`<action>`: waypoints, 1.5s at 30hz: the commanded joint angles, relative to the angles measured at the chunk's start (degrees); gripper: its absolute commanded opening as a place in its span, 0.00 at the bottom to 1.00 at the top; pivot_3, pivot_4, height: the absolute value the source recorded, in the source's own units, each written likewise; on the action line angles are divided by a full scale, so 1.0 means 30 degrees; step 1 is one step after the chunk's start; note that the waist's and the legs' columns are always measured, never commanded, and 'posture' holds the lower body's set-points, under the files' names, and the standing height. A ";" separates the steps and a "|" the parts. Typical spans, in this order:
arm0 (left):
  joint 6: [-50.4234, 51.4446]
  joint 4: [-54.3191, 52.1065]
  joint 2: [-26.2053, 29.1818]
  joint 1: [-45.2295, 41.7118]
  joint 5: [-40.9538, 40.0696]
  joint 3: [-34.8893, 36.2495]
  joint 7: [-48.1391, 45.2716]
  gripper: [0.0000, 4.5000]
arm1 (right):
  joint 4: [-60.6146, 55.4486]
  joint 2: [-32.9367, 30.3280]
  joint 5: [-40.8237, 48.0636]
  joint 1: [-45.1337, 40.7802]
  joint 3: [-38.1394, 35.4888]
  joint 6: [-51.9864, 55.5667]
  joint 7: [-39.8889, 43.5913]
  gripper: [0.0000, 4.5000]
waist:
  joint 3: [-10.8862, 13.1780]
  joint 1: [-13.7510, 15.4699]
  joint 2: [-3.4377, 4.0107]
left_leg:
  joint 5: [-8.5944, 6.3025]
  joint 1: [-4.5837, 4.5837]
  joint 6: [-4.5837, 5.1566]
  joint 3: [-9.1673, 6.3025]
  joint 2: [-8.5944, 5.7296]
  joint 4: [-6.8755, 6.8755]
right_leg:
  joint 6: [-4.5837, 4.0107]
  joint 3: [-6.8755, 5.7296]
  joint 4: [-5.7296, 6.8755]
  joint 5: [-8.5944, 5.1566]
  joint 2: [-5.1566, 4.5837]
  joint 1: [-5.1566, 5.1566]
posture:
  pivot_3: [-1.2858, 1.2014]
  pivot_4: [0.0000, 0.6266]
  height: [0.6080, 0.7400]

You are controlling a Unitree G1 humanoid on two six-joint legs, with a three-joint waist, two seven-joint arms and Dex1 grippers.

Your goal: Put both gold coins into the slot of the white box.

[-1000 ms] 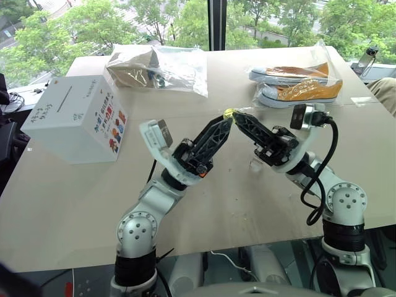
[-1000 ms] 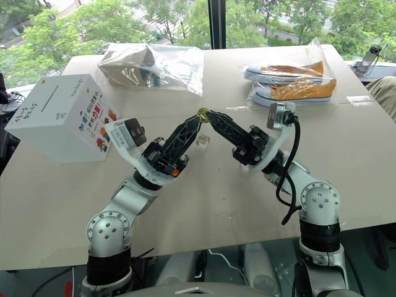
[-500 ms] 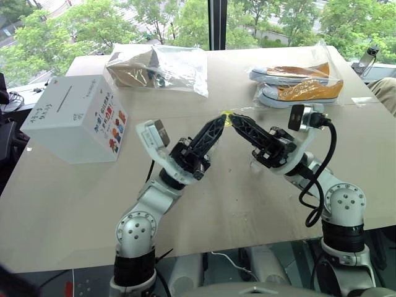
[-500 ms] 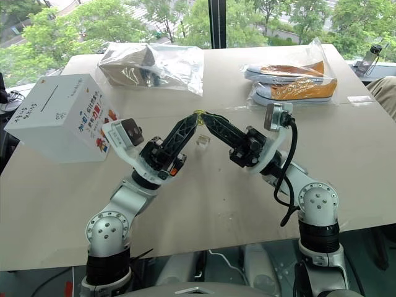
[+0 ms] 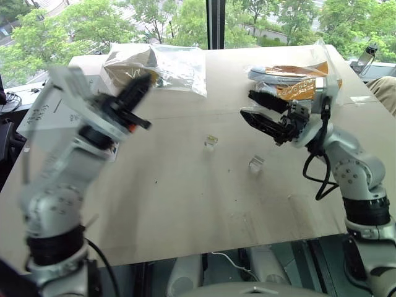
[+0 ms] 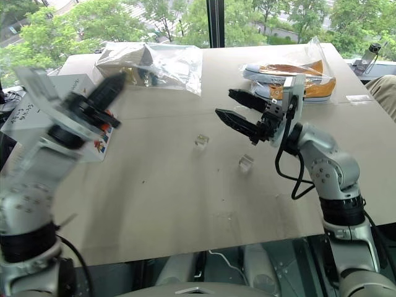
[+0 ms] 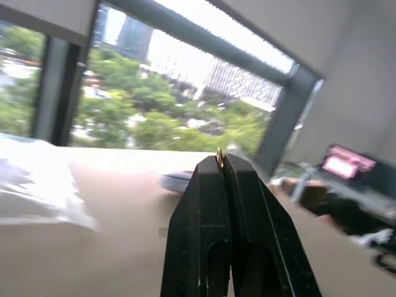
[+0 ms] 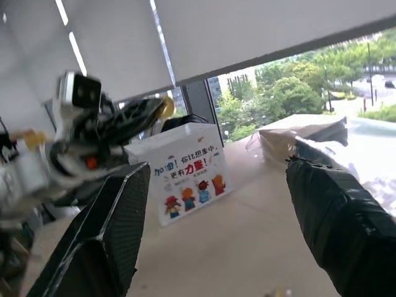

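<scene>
Gold coin [image 7: 219,156]: pinched edge-on at the very tips of the left gripper [image 5: 143,83], jaws clamped together on it, raised above the table [image 5: 185,204] just beside the white box [image 6: 93,133]. White box: at the table's left edge, printed face toward the centre; its slot cannot be made out. Right gripper [image 6: 232,105]: jaws wide apart, empty, pointing left. Clear bags: one [image 5: 167,65] with dark contents, one [image 5: 297,83] with orange shoes
</scene>
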 commanded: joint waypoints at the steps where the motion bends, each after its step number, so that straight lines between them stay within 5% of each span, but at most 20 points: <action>1: 0.1940 0.1269 0.2927 -0.0678 0.1224 0.1580 0.1503 0.00 | 0.0487 -0.0179 -0.1544 -0.1238 0.0585 -0.1912 0.2697 0.83 | -0.0001 0.0018 0.0002 | -0.0001 0.0000 0.0000 -0.0007 0.0005 -0.0019 | -0.0011 -0.0006 -0.0002 0.0005 -0.0001 0.0000 | 0.52 0.24 1.00; 4: 0.3550 0.2956 0.5606 -0.0401 0.2870 0.2667 0.2162 0.00 | 0.1488 0.0313 -0.2437 -0.2364 0.0841 -0.2711 0.3433 0.83 | 0.0026 -0.0047 0.0006 | -0.0013 -0.0002 0.0012 -0.0003 0.0007 -0.0067 | -0.0054 -0.0002 -0.0028 0.0032 -0.0002 -0.0016 | 0.52 0.24 1.00; 10: 0.5120 0.3334 0.6807 0.0767 0.4928 0.3987 0.2589 0.00 | 0.2215 0.0671 -0.3260 -0.2471 0.1008 -0.3019 0.4372 0.83 | 0.0029 0.0125 -0.0004 | 0.0045 -0.0204 -0.0089 -0.0026 0.0000 -0.0123 | -0.0054 -0.0059 -0.0023 0.0035 -0.0118 -0.0229 | 0.52 0.24 1.00; 22: 0.3299 0.6617 0.6241 0.3116 0.9384 0.4306 -0.0219 0.00 | 0.1997 0.1196 -0.3564 -0.2365 0.0814 -0.2771 0.4459 0.83 | 0.0028 0.0068 -0.0003 | 0.0054 -0.0293 -0.0109 -0.0003 -0.0049 -0.0152 | -0.0053 -0.0067 0.0002 0.0040 -0.0292 -0.0340 | 0.52 0.24 1.00; 36: 0.1621 0.9585 0.4639 -0.0028 1.1103 0.1435 -0.3199 0.00 | 0.1546 0.1318 -0.3517 -0.2058 0.0713 -0.2687 0.4105 0.83 | 0.0002 0.0112 0.0005 | 0.0038 -0.0258 -0.0074 -0.0001 -0.0081 -0.0122 | -0.0052 -0.0066 0.0113 0.0045 -0.0327 -0.0331 | 0.52 0.24 1.00; 44: 0.3024 0.9624 0.4238 0.0028 1.1387 0.2011 -0.2882 0.00 | 0.1512 0.1258 -0.3560 -0.2010 0.0556 -0.2750 0.3975 0.83 | -0.0001 0.0069 0.0013 | 0.0032 -0.0233 -0.0063 -0.0014 -0.0081 0.0004 | -0.0052 -0.0071 0.0282 0.0043 -0.0314 -0.0328 | 0.52 0.24 1.00; 45: 0.3133 0.9630 0.4199 0.0074 1.1416 0.2114 -0.2871 0.06 | 0.1520 0.1252 -0.3568 -0.2002 0.0554 -0.2753 0.3982 0.84 | -0.0001 0.0061 0.0013 | 0.0031 -0.0231 -0.0061 -0.0005 -0.0083 0.0031 | -0.0052 -0.0064 0.0302 0.0043 -0.0308 -0.0326 | 0.52 0.24 1.00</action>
